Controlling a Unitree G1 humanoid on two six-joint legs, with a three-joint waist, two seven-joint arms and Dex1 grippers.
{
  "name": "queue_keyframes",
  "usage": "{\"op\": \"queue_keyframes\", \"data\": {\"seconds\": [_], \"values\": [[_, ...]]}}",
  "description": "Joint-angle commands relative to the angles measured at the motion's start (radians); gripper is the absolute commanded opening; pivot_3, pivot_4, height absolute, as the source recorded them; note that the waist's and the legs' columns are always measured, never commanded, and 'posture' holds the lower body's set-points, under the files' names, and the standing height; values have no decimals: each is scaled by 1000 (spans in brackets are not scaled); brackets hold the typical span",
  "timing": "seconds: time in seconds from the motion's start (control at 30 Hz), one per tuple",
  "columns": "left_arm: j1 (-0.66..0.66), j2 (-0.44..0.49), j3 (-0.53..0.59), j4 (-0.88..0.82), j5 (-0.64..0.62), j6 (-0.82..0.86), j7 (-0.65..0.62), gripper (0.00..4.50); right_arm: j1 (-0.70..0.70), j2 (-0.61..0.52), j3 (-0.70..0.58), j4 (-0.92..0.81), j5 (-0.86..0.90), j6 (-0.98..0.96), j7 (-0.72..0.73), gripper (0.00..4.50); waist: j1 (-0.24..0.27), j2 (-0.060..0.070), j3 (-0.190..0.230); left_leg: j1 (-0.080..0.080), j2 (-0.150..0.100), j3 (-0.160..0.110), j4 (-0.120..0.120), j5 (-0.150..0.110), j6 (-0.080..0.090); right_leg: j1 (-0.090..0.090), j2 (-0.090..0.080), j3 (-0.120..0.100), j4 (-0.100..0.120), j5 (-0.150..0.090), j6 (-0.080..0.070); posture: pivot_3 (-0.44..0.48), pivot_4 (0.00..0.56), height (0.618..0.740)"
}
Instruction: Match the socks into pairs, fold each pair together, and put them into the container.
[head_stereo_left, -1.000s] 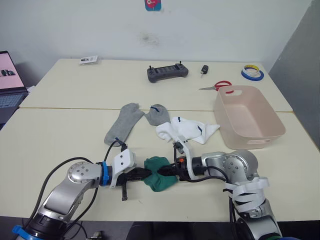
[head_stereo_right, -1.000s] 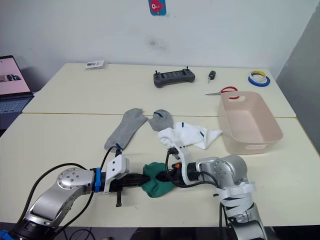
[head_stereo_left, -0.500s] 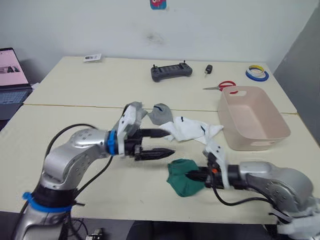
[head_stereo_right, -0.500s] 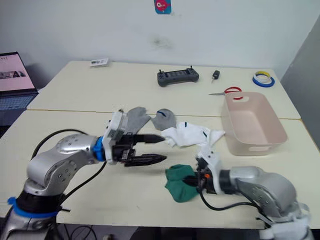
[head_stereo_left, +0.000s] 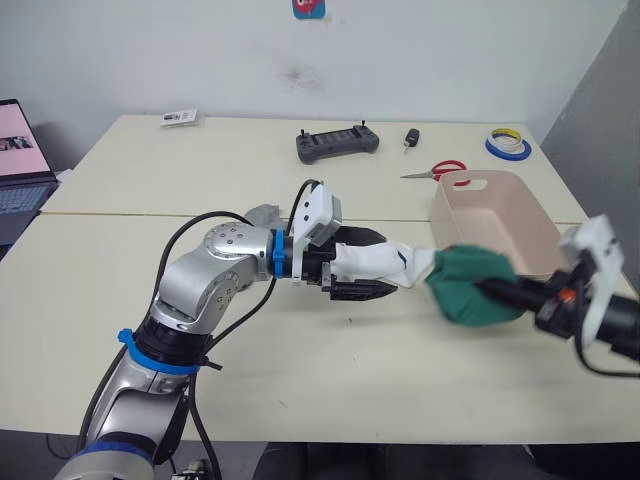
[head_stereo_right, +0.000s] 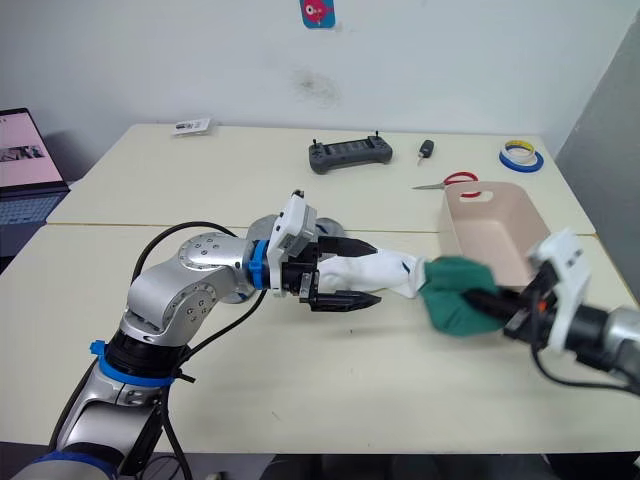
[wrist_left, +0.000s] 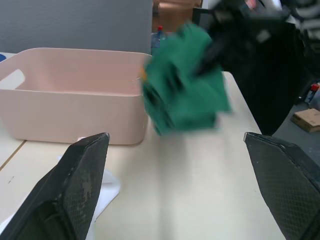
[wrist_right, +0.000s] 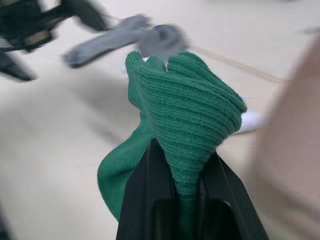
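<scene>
A folded bundle of green socks (head_stereo_left: 468, 287) hangs above the table just in front of the pale pink container (head_stereo_left: 497, 223). My right gripper (head_stereo_left: 495, 290) is shut on it, and in the right wrist view both fingers pinch the green socks (wrist_right: 181, 125). My left gripper (head_stereo_left: 388, 265) is open at the table's middle, well above the white socks (head_stereo_left: 375, 262). Its fingers (wrist_left: 75, 190) stand wide apart in the left wrist view. The grey socks (wrist_right: 125, 37) lie behind my left arm, mostly hidden in the eye views.
On the far table lie a black controller (head_stereo_left: 337, 142), a car key (head_stereo_left: 410, 138), red-handled scissors (head_stereo_left: 435, 171), tape rolls (head_stereo_left: 505, 145) and a small card (head_stereo_left: 180, 118). A laptop (head_stereo_left: 20, 150) stands at the far left.
My left gripper opened and moved right, well above the white socks. My right gripper lifted the green bundle and carried it right, up to the container.
</scene>
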Motion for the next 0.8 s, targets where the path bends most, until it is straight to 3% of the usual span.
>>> {"op": "queue_keyframes", "data": {"seconds": [0.03, 0.17, 0.4, 0.53, 0.73, 0.8], "values": [[-9, 0, 13, -47, -8, -2, -7, 4500, -41, -114, 98, 121, -233, -245, 66, 109, 0, 0, 0, 0, 0, 0, 0, 0, 0, 0, 0, 0, 0, 0, 0, 0, 150, 737], [-7, -3, 22, -86, -26, 23, 11, 4500, -165, -199, 386, 357, -598, -651, 117, 109, -3, 0, 0, 0, 1, 1, 0, 0, 0, 0, 1, 1, -1, 0, 0, 0, 150, 737], [-1, -8, 30, -123, -37, 52, 36, 4500, -534, -135, 823, 915, -1166, -1342, 160, 109, -3, 4, 4, 1, 2, 4, 0, 1, -2, -1, -1, 1, -1, 0, 0, 0, 150, 737], [-8, -13, 37, -136, -44, 74, 52, 4500, -687, -68, 960, 1196, -1359, -1602, 149, 109, -1, 4, 4, 0, 2, 6, 0, 2, -4, -1, -3, 1, -1, 0, 0, 0, 150, 737], [-20, -14, 47, -140, -39, 90, 75, 4500, -817, -8, 1052, 1443, -1465, -1771, 242, 109, 1, 4, 4, 0, 1, 6, 1, 3, -4, -1, -8, 1, -1, 0, 0, 0, 150, 737], [-23, -16, 46, -139, -36, 90, 83, 4500, -839, 15, 1044, 1482, -1424, -1786, 324, 854, 1, 4, 4, 0, 1, 5, 2, 3, -4, 0, -9, 1, -1, 0, 0, 0, 150, 737]]}}
